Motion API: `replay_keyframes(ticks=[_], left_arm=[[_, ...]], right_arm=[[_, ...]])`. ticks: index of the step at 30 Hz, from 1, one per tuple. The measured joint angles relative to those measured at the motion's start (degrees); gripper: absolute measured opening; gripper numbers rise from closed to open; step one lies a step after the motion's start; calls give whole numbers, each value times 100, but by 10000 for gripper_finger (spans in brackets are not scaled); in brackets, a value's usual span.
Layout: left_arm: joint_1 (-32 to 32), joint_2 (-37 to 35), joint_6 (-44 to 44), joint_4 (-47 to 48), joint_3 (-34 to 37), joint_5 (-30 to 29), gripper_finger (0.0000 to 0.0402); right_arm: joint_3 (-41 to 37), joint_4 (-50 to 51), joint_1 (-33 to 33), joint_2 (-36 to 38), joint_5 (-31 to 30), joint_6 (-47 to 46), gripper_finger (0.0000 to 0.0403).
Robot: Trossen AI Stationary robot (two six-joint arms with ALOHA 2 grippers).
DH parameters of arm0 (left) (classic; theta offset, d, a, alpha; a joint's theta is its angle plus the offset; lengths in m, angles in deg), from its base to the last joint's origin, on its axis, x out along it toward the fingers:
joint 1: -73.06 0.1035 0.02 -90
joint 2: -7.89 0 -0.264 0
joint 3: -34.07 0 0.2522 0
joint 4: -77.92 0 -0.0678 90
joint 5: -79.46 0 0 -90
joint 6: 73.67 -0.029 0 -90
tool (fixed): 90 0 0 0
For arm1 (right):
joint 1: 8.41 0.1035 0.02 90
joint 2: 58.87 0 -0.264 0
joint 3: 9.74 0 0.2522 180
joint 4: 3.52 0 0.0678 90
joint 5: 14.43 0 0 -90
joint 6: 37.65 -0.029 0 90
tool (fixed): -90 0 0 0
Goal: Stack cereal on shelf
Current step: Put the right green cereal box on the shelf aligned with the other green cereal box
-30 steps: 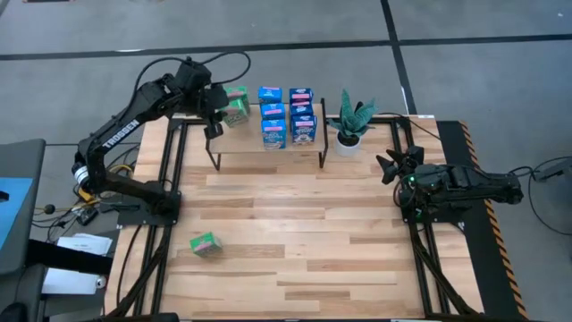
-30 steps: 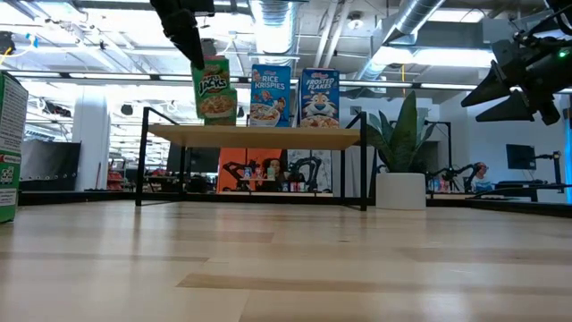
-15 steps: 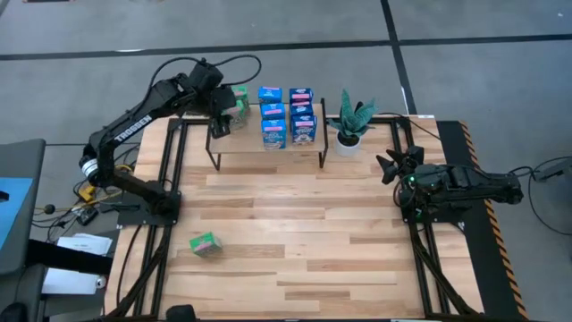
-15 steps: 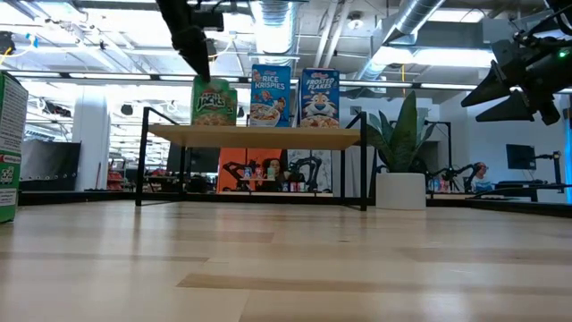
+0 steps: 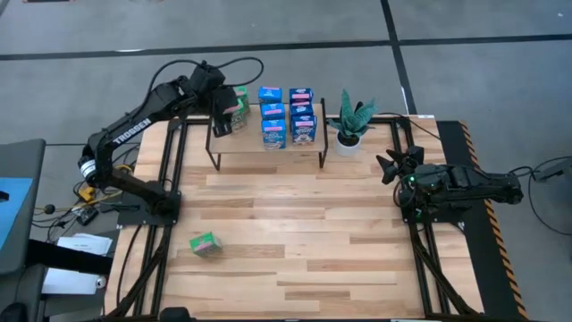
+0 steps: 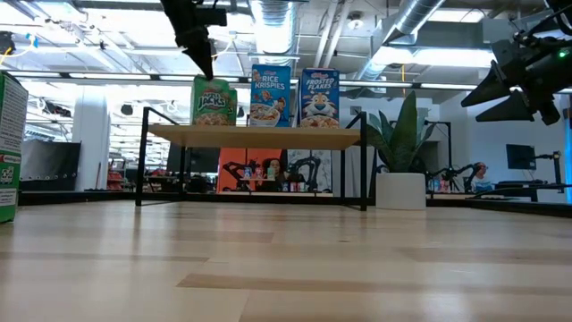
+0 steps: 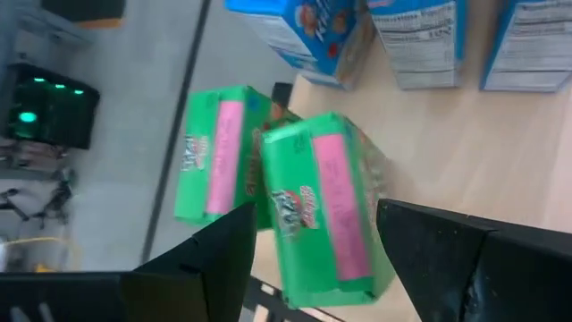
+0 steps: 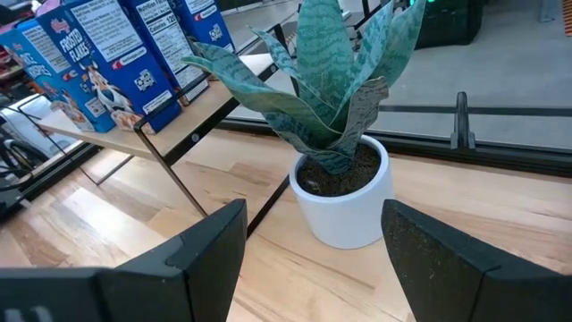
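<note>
The shelf (image 5: pixel 255 152) stands at the table's far side with several blue cereal boxes (image 5: pixel 288 114) upright on it. Two green cereal boxes stand at its left end, one (image 7: pixel 326 206) in front of the other (image 7: pixel 214 156). My left gripper (image 7: pixel 313 215) hovers open just above the nearer green box (image 6: pixel 214 100), a finger on either side of its top; I see no touch. Another green box (image 5: pixel 205 244) lies on the table near the left front. My right gripper (image 5: pixel 389 165) waits open at the table's right side, facing the plant.
A potted green plant (image 5: pixel 351 121) in a white pot stands on the table just right of the shelf (image 6: pixel 259 136). The green box on the table looms at the left edge (image 6: pixel 9 148) of the low view. Bare wood lies between the shelf and the front edge.
My left gripper has let the green box down onto the shelf's left end. The box now stands upright beside the blue ones. The gripper has let go and sits just above the box's top.
</note>
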Motion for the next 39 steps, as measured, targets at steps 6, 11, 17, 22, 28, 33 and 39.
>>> replay_keyframes(ticks=[6,11,17,22,28,33,39], left_arm=[[-243,0,9,2,-37,-931,224],[-534,-7,550,417,-556,-1046,224],[-804,-70,2148,1177,-1014,-614,218],[-828,-472,3051,1591,-409,-88,175],[-1031,-1513,3605,377,1175,-307,115],[-993,-2097,3510,-975,2344,-735,87],[-802,-2136,3507,-1412,2995,-855,71]], right_arm=[[0,-1,0,-1,0,0,286],[1,-3,-2,0,0,0,286],[-1,-4,-1,0,1,0,286],[-1,-8,-1,-1,2,0,286],[1,-10,0,0,2,0,286],[1,-10,0,0,2,0,286],[0,-10,-1,0,2,0,286]])
